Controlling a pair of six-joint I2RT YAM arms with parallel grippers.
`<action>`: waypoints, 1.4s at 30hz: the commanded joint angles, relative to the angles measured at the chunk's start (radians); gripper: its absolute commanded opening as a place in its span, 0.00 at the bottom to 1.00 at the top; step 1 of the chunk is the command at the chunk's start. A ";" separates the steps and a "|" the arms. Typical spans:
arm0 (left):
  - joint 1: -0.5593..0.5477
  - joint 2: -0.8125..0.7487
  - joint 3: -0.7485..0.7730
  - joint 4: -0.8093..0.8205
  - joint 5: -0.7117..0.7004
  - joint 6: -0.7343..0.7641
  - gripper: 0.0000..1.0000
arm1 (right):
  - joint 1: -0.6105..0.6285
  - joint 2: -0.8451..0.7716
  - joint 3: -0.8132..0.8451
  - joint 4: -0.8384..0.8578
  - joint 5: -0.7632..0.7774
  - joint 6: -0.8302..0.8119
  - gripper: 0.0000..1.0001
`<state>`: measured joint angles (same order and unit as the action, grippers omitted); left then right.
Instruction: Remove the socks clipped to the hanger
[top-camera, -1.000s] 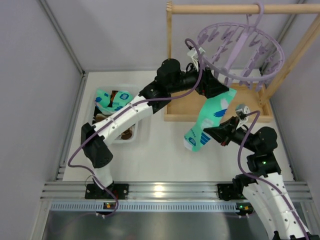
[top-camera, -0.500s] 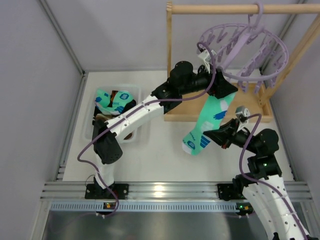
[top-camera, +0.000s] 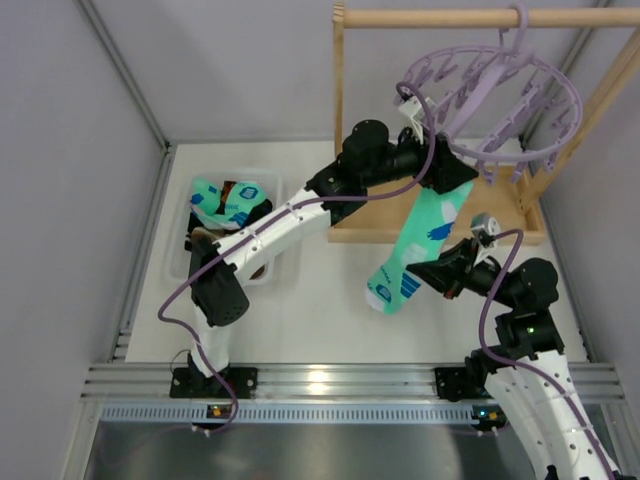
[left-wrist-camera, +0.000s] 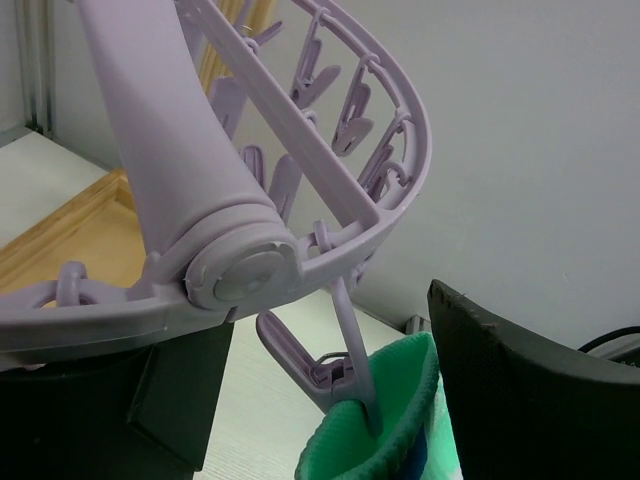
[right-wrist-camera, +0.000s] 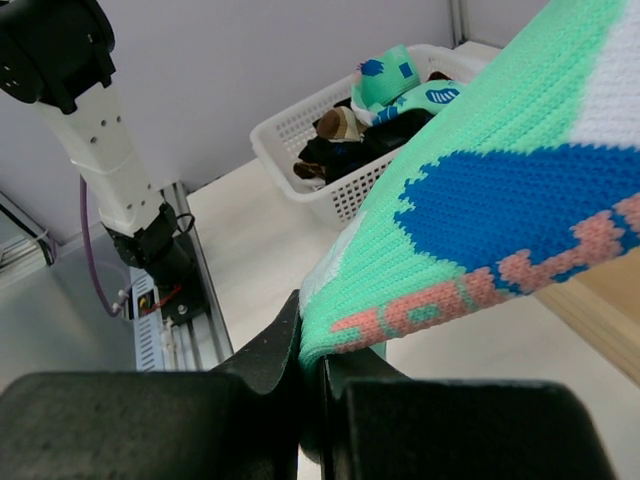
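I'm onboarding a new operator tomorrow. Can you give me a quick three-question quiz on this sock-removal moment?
1. True or false: the turquoise sock hangs from a peg of the hanger.
2. What does the right end effector grip? A) the turquoise sock B) the hanger C) nothing
3. In a few words: where do the other socks lie?

Key: 1 true; 2 A; 3 in the white basket on the left of the table.

overhead view looking down, both wrist views close on sock (top-camera: 415, 248)
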<state>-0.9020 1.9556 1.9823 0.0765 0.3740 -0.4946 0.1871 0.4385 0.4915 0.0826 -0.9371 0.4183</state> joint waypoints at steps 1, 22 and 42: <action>-0.003 -0.006 0.049 0.086 -0.032 0.050 0.81 | 0.009 -0.018 0.009 0.017 -0.051 -0.019 0.00; 0.035 0.000 0.078 0.085 0.083 0.014 0.71 | 0.008 -0.009 0.010 -0.023 -0.023 -0.047 0.00; 0.035 0.034 0.086 0.085 0.046 0.001 0.12 | 0.009 -0.021 -0.007 -0.021 -0.017 -0.032 0.00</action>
<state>-0.8650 2.0041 2.0441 0.0914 0.4267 -0.5003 0.1871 0.4301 0.4896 0.0586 -0.9455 0.3862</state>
